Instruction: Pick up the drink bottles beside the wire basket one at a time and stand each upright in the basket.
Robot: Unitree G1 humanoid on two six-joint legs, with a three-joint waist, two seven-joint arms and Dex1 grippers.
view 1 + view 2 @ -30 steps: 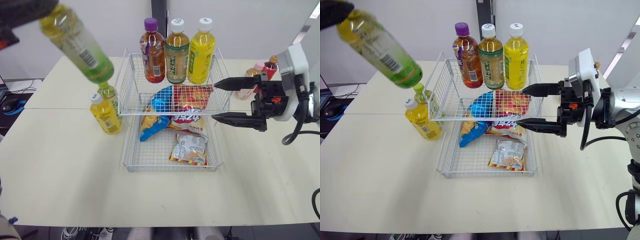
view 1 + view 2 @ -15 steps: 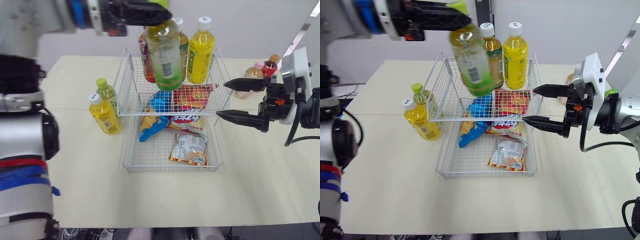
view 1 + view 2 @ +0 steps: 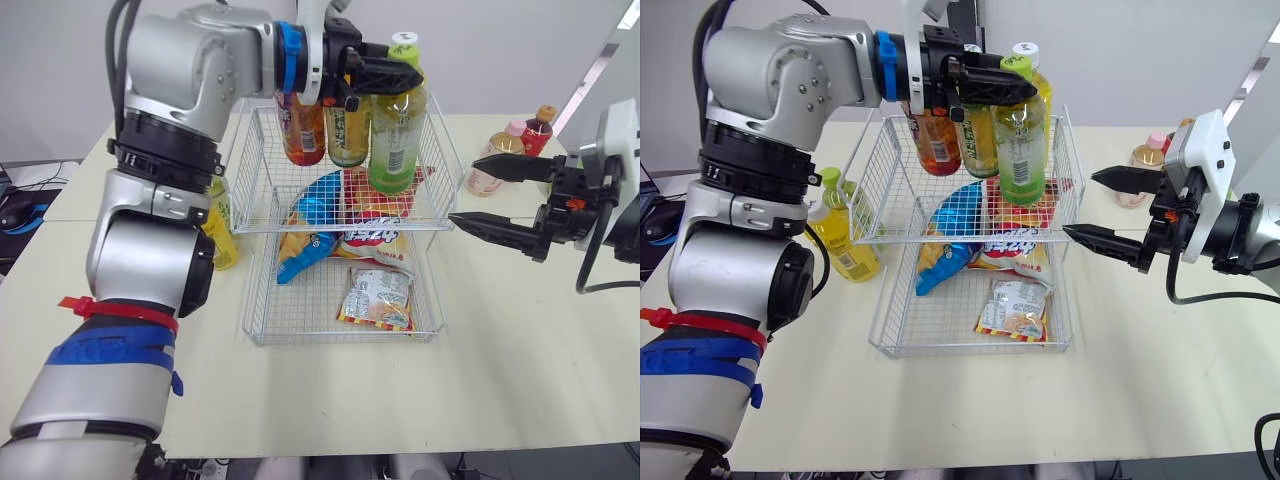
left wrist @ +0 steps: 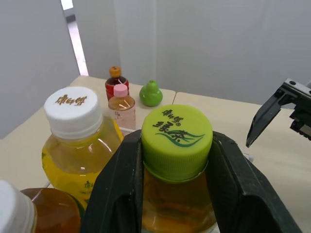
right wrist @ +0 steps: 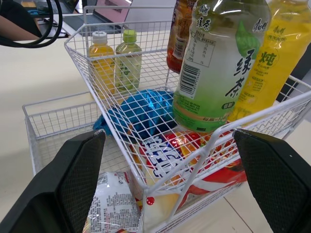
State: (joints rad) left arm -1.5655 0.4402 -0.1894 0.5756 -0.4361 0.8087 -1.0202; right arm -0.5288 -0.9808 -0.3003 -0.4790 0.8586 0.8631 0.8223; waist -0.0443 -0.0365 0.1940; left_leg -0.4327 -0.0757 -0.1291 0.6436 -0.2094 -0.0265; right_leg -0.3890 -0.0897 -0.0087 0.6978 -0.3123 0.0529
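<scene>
1. The left gripper (image 4: 175, 141) is pinching the green tea bottle (image 3: 397, 140) just under its green cap, one black finger on each side of the neck.
2. The bottle hangs roughly upright over the right end of the upper tier of the wire basket (image 3: 340, 341), which stands mid-desk toward the far edge. Its base is right at the mesh, though I cannot tell if it touches.
3. Just behind it in that tier stands a yellow bottle (image 4: 77, 150) with a white cap. To its left come a brown tea bottle (image 3: 345, 135) and a reddish bottle (image 3: 302, 130), both upright.
4. Two bottles wait on the desk (image 3: 520, 330) just beside the basket's left side: a yellow drink (image 5: 102, 65) and a green-capped bottle (image 5: 129, 60), both standing.
5. The right gripper (image 3: 465, 193) hovers off the basket's right side, fingers spread wide, holding nothing.
6. Under the upper tier lie a blue snack bag (image 3: 310, 225), a red bag (image 3: 385, 195) and a small packet (image 3: 378, 298).
7. Toward the desk's far right corner there's a pink-capped bottle (image 4: 121, 104), an orange-capped bottle (image 4: 116, 80) and a green pear-shaped thing (image 4: 150, 94).
</scene>
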